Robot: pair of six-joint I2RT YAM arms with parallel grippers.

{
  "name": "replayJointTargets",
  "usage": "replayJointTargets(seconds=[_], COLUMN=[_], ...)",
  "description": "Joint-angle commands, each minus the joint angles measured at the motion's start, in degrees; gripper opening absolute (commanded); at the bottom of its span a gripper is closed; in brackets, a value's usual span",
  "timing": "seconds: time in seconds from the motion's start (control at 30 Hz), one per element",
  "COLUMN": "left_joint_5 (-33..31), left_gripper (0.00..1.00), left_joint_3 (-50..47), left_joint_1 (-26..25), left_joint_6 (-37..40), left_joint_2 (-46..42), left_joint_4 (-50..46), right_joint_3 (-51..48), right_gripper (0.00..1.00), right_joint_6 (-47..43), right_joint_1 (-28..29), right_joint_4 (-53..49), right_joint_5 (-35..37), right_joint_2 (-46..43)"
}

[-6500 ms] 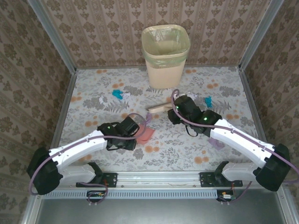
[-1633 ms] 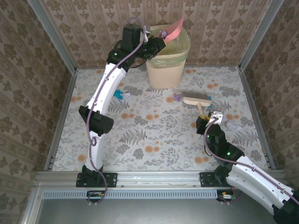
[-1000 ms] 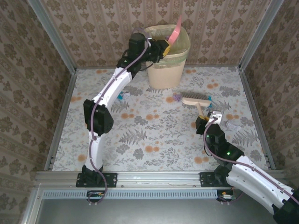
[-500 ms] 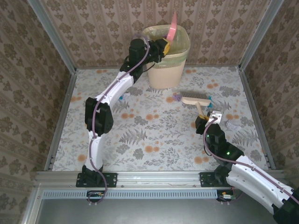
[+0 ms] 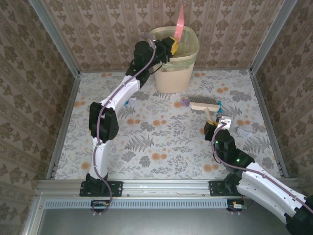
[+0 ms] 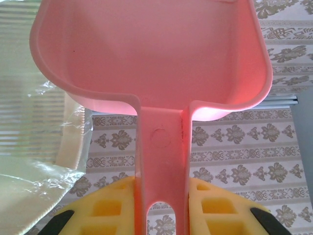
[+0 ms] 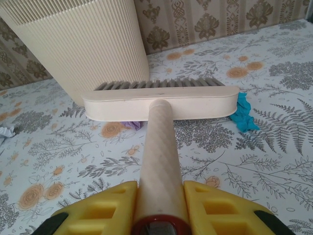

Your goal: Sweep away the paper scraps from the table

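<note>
Over the bin, my left gripper clamps the dustpan; retreating low could snag the liner; right gripper grips the brush.

Arm hardware check, from my remote feeds.

I log the left arm and right arm as white shell links between black joint housings, each on a black base plate. A mauve cable runs along each, and a green light glows on the right arm. Left gripper and right gripper carry yellow fingers with moulded square recesses and black outer corners.
</note>
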Motion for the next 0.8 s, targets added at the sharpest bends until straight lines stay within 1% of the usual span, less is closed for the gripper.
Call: replayJointTargets(seconds=[0.0,0.23,0.4,0.53,0.67,0.7,0.77], left_joint_5=[0.9,2.61,6.98,9.43,12.26,14.4,16.62], left_gripper=[0.0,0.0,0.0,0.0,0.0,0.0,0.0], left_joint_3=[1.55,1.03,4.96,2.9,1.56,0.53,-2.3], left_joint_1=[-0.04,-0.39,-1.0,-1.36,-1.44,-1.58,-1.88], left_joint_6=[-0.54,1.21,5.98,11.15,18.85,20.36,25.27], left_joint_2=[-2.23,-4.33,-5.57,-9.29,-13.91,-15.23,-18.8], left_joint_4=[3.87,3.88,-1.37,-4.17,-10.69,-11.54,-15.23], right_joint_3=[1.26,1.24,1.24,1.12,1.25,1.18,1.15], right_gripper=[0.0,0.0,0.0,0.0,0.0,0.0,0.0], right_joint_6=[-0.7,-0.75,-0.78,-0.78,-0.4,-0.36,-0.05], right_joint_1=[-0.24,-0.24,-0.23,-0.33,-0.33,-0.3,-0.33], right_joint_4=[3.26,3.25,2.96,2.73,2.59,2.57,2.57], right_joint_5=[1.04,1.53,2.32,2.62,2.46,2.37,2.14], right_joint_2=[-0.22,-0.22,-0.72,-0.97,-1.15,-1.12,-1.25])
